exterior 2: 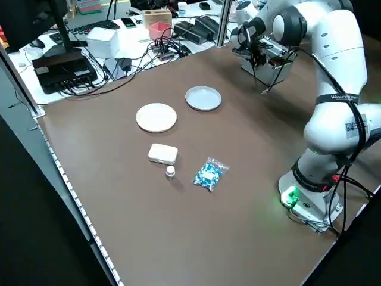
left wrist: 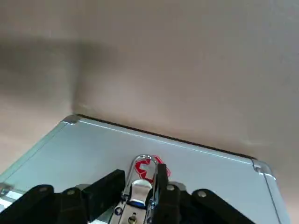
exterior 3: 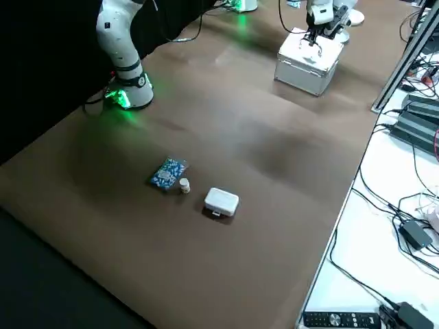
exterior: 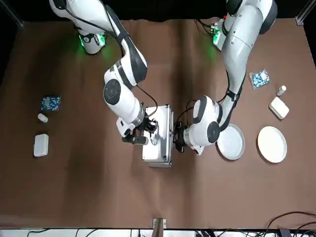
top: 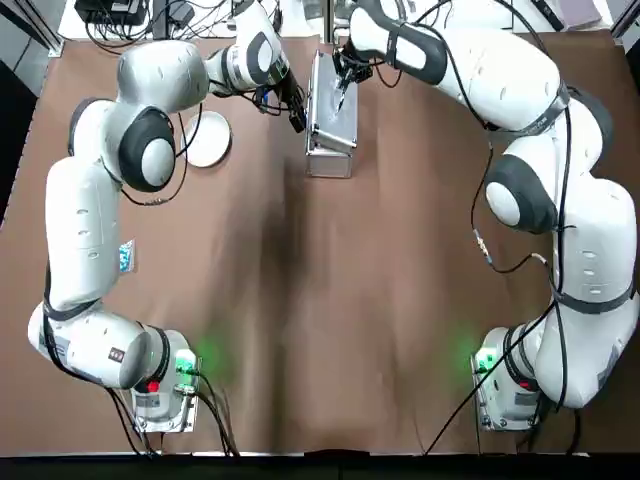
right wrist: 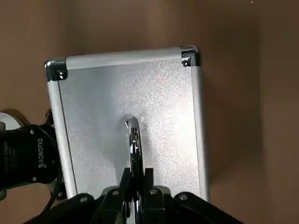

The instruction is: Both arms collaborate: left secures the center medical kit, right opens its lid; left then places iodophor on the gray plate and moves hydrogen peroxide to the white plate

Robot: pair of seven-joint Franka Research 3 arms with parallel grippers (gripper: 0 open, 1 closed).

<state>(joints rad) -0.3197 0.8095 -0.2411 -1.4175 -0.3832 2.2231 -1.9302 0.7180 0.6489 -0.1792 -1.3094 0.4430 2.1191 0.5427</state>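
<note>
The medical kit (top: 332,128) stands at the table's far middle, its lid (right wrist: 131,98) lying flat and closed. My left gripper (top: 298,115) presses against the kit's left side, shut on a silver clasp (left wrist: 140,189) there. Over the lid, my right gripper (right wrist: 136,179) is shut on the slim metal handle (right wrist: 133,140). To the left of the kit sits the gray plate (exterior: 230,141), and the white plate (exterior: 271,144) lies beyond it. The iodophor and the hydrogen peroxide are out of view.
On the near side of the plates lie a white rounded box (exterior: 279,107), a small pale bottle (exterior: 281,90) and a blue packet (exterior: 259,78). A matching box (exterior: 41,145), bottle (exterior: 43,117) and packet (exterior: 51,102) lie on the right side. Cables and equipment line the desk behind the table.
</note>
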